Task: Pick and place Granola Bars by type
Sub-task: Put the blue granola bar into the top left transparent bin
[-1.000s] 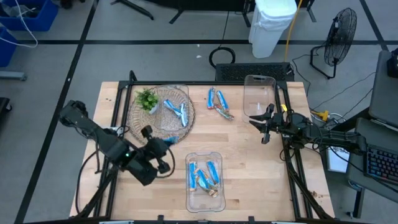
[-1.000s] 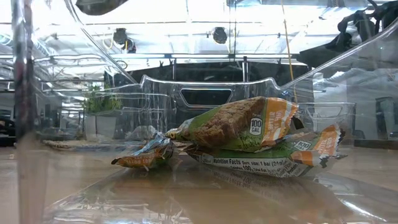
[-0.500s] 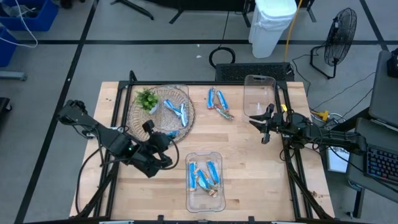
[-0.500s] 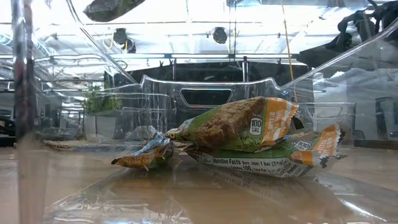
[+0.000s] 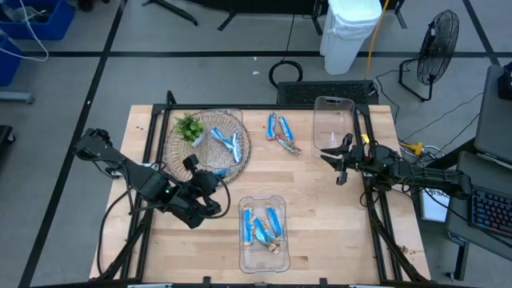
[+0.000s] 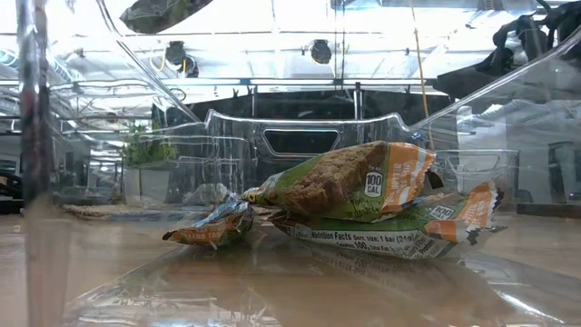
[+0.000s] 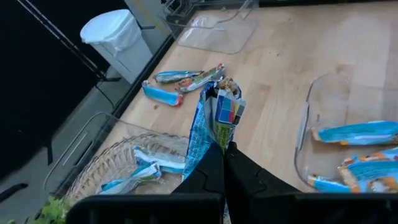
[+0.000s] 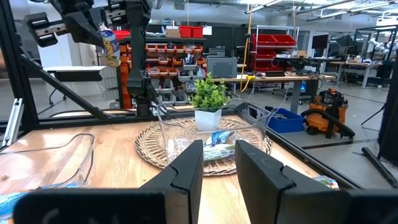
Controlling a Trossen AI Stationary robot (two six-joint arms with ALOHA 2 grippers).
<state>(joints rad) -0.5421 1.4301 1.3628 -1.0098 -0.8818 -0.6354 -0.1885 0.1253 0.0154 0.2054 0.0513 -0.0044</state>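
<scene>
Where wood table (image 5: 320, 216) ends, workshop w/ shelves (image 8: 168, 50).

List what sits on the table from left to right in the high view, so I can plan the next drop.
Plant → basket with blue bars → left gripper, shut on a blue bar → near bin → loose bars → far bin → right gripper, waiting open.

Round basket (image 5: 178, 152) rear left (plant (image 5: 189, 126) inside), loose bars (image 5: 282, 132) right of it, clear tray (image 5: 244, 252) apparently nearest front.
</scene>
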